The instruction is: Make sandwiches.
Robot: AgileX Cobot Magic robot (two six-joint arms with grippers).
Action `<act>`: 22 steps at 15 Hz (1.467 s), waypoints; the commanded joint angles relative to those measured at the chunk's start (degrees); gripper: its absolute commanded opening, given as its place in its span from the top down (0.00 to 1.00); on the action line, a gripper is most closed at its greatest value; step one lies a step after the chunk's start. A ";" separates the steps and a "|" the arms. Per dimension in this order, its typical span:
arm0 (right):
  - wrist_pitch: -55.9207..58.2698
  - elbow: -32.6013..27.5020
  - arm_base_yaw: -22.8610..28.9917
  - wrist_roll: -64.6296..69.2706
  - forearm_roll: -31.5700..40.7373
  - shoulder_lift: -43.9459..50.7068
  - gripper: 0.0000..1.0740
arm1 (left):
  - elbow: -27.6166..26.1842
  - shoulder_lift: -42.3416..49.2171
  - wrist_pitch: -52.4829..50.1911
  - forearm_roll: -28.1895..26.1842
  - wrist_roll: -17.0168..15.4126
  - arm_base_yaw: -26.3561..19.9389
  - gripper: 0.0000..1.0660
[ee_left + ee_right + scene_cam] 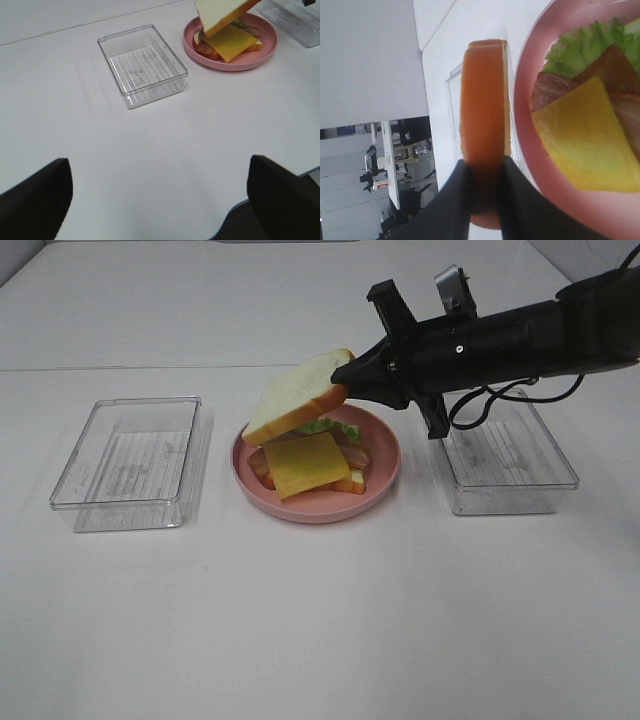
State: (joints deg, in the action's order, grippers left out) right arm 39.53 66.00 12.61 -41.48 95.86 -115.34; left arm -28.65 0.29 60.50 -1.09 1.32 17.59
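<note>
On the pink plate point(385, 462) lies a stack: a bread slice at the bottom, bacon strips point(352, 454), green lettuce point(322, 426) and a yellow cheese square point(305, 464) on top. My right gripper point(345, 380) is shut on a second white bread slice point(295, 395) by its orange-brown crust point(482, 120). It holds the slice tilted just above the stack's far-left side. The left wrist view shows the stack point(231, 40), the held slice point(220, 12) and my left gripper's fingers point(35, 200) wide apart with nothing between them. The left gripper is out of the high view.
A clear tray point(130, 462) stands left of the plate and another clear tray point(505, 460) right of it, partly under the right arm. The white table's point(320, 620) front edge shows in the left wrist view point(235, 207).
</note>
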 commanded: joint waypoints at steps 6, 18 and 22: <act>-3.50 0.00 0.11 -2.92 6.07 -5.67 0.99 | 0.06 1.26 -0.63 -0.52 0.06 0.23 0.16; -1.49 0.00 0.11 4.64 -24.98 3.04 0.23 | 0.06 1.26 -0.63 -0.52 0.06 0.23 0.16; 5.44 0.00 0.11 16.56 -49.16 13.12 0.23 | 0.06 1.26 -0.63 -0.52 0.06 0.23 0.16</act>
State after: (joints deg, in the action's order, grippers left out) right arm 43.37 66.00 12.61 -25.95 49.16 -102.96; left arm -28.65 0.29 60.50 -1.09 1.32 17.59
